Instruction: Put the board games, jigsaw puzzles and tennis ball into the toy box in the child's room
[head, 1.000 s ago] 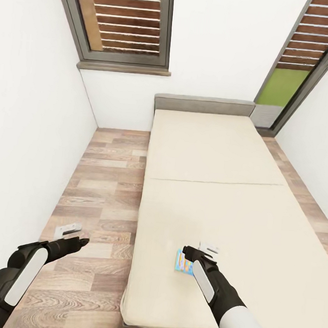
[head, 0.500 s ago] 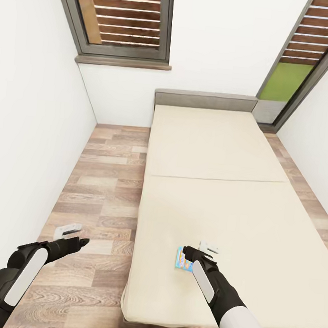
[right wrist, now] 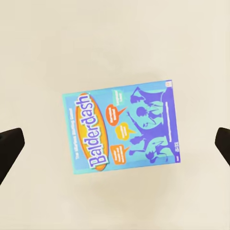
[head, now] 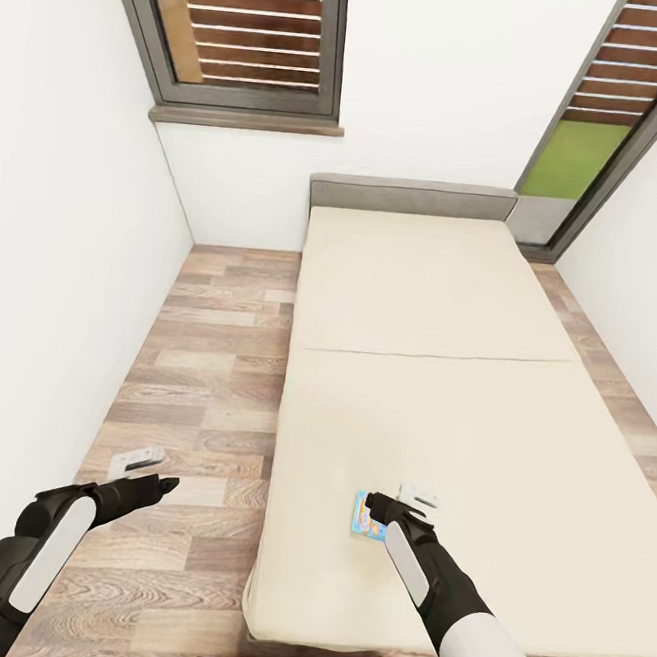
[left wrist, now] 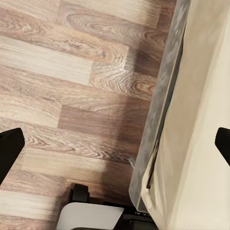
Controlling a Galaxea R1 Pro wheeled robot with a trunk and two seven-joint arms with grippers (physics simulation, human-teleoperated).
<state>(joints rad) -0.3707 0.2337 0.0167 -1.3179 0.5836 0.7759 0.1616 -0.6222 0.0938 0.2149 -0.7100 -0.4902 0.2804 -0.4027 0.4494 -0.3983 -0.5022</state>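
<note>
A small blue board game (head: 368,517) lettered "Balderdash" lies flat on the beige bed (head: 441,309), near its foot on the left side. My right gripper (head: 399,499) hovers just above it, open. In the right wrist view the board game (right wrist: 124,132) sits between the two spread fingertips (right wrist: 10,146), with bare mattress (right wrist: 115,38) all around. My left gripper (head: 149,472) hangs open over the wood floor to the left of the bed. The left wrist view looks down on planks (left wrist: 72,96) and the bed's edge (left wrist: 163,110). The table and toy box are out of view.
A white wall (head: 65,243) runs close along the left of the floor strip. A dark-framed window (head: 246,39) sits above the floor strip, left of the headboard (head: 412,196), and a tall window (head: 609,125) at the back right. My base (left wrist: 91,215) is at the bed's foot.
The whole picture has slid up a little, so the camera moved. Both arms and the board game keep their places relative to each other.
</note>
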